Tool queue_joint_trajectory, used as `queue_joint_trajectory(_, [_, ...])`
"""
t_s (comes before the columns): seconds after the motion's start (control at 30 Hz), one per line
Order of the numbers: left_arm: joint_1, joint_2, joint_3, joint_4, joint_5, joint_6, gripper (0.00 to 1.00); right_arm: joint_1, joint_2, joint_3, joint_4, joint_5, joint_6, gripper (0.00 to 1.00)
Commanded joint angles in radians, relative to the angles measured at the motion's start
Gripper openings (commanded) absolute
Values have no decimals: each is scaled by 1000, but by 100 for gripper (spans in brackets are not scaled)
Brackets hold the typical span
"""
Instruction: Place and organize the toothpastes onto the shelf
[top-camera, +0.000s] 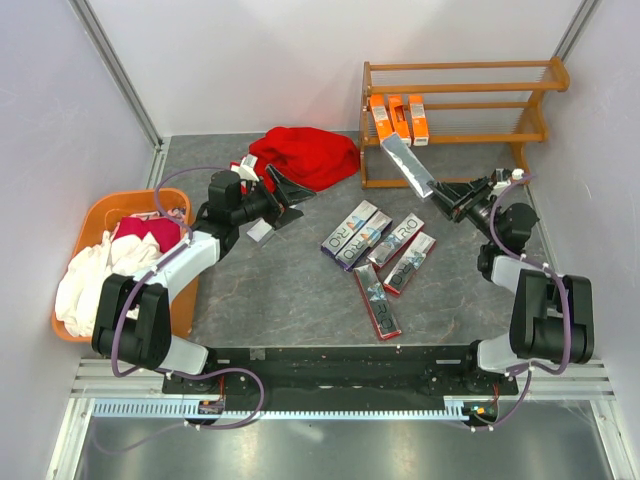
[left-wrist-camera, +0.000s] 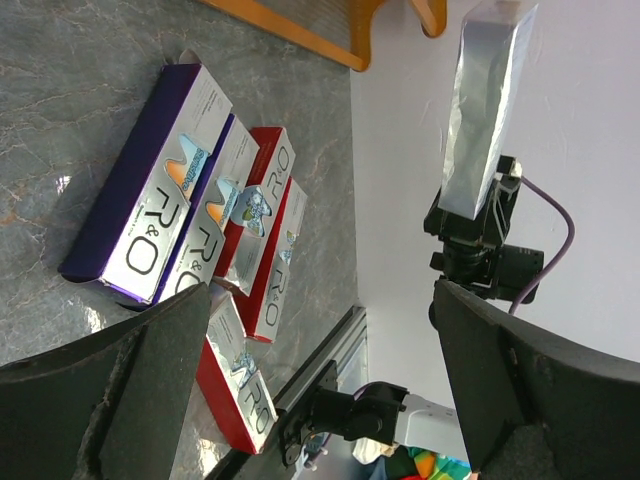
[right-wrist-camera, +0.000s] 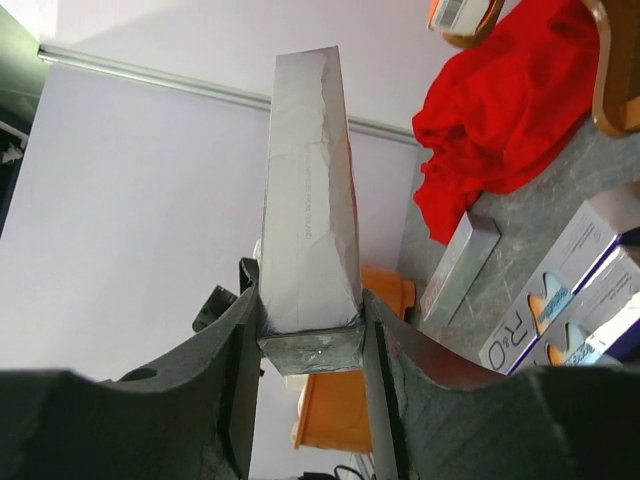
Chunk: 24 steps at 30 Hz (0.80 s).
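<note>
top view: right end effector (top-camera: 443, 193) grips a silver box (top-camera: 410, 165) just in front of the shelf (top-camera: 455, 70), which holds three orange boxes (top-camera: 398, 118). left end effector (top-camera: 285, 205) gapes open, well left of the shelf.
left wrist: five lettered boxes (left-wrist-camera: 190, 215) lie on the surface (left-wrist-camera: 60, 120) near the shelf.
right wrist: fingers (right-wrist-camera: 245, 330) clamp the silver box's end.

In your left wrist view the top edge cuts off most of the shelf (left-wrist-camera: 300, 35) and the tip of the silver box (left-wrist-camera: 485, 110). In your right wrist view, its small print is too faint to read.
</note>
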Motion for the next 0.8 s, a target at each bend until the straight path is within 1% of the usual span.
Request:
queue_joint_trajectory(0.0, [1, 1, 40, 9, 23, 43, 100, -22, 55, 96, 129, 28, 27, 26])
queue_joint_trajectory(0.07, [1, -2, 38, 7, 24, 45, 100, -28, 90, 116, 134, 34, 28, 25])
queue_joint_trajectory(0.17, [1, -4, 35, 6, 24, 45, 100, -38, 132, 165, 68, 49, 4, 25])
queue_joint_trajectory(0.37, [1, -7, 38, 6, 27, 46, 100, -42, 225, 245, 88, 82, 44, 25])
queue_joint_trajectory(0.77, [1, -13, 34, 6, 32, 46, 100, -50, 359, 398, 36, 195, 65, 24])
